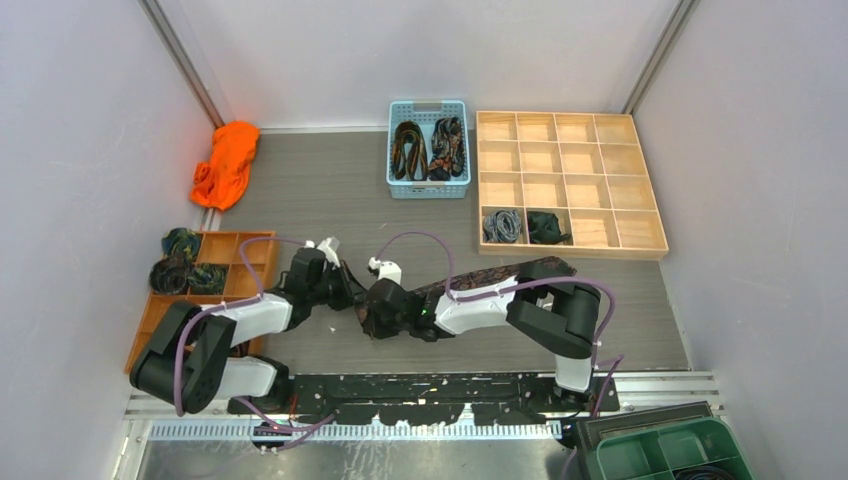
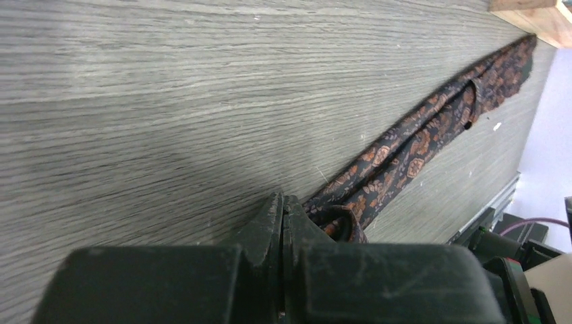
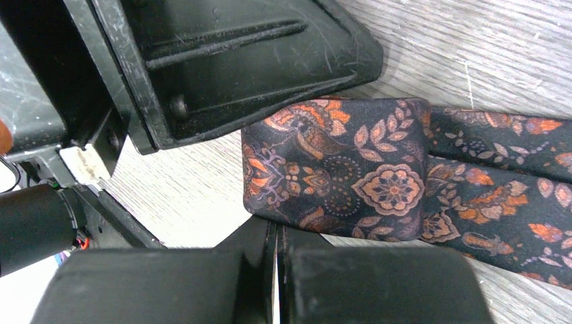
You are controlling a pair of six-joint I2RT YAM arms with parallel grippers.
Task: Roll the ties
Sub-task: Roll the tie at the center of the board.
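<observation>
Jaws L+R pressed together at tie (image 3: 337, 175) | blue basket (image 1: 428, 189): 2 ties (image 1: 410, 150) | grid tray (image 1: 570, 150): 2 coils (image 1: 503, 226)

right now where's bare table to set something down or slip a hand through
Free: the grey wood-grain table between the bright orange cloth and the blue plastic basket, and the near-right corner in front of the pale wooden grid tray. Crowded: the centre, where the left gripper and right gripper meet at the rolled end of the dark paisley tie.

Dark orange-paisley tie (image 3: 337, 175), one end coiled, rest stretched flat
</observation>
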